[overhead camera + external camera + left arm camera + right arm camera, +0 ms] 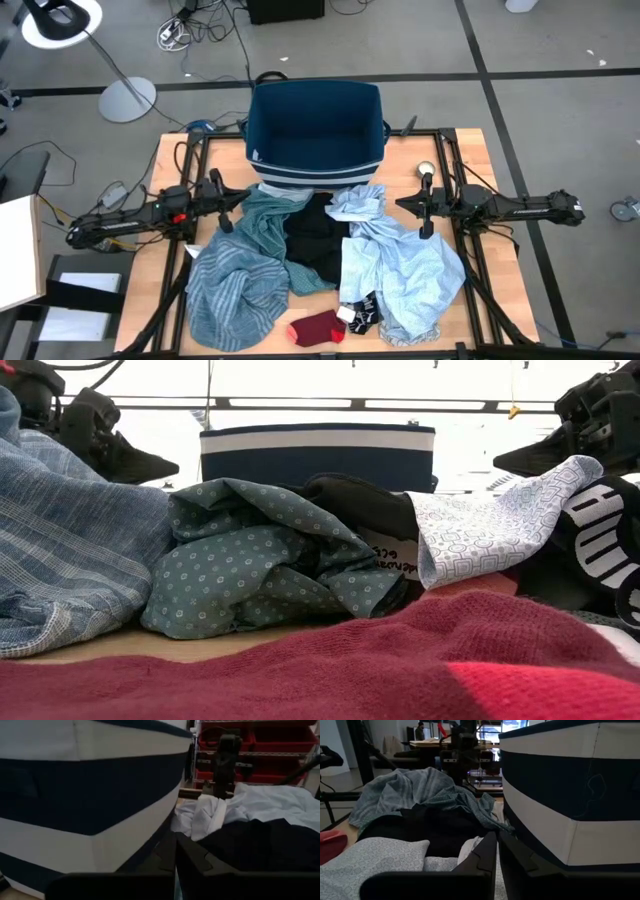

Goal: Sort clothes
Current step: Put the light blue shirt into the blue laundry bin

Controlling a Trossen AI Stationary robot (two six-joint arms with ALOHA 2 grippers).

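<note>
Several clothes (320, 265) lie heaped on the table (470, 160) just in front of the navy bin (315, 130) — left claw (222, 203) and right claw (427, 205) flank the bin's front corners, both closed, holding nothing.

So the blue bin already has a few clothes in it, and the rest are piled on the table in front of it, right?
Not quite: the high view shows the blue bin with nothing inside. The clothes are indeed all piled on the table in front of it.
</note>
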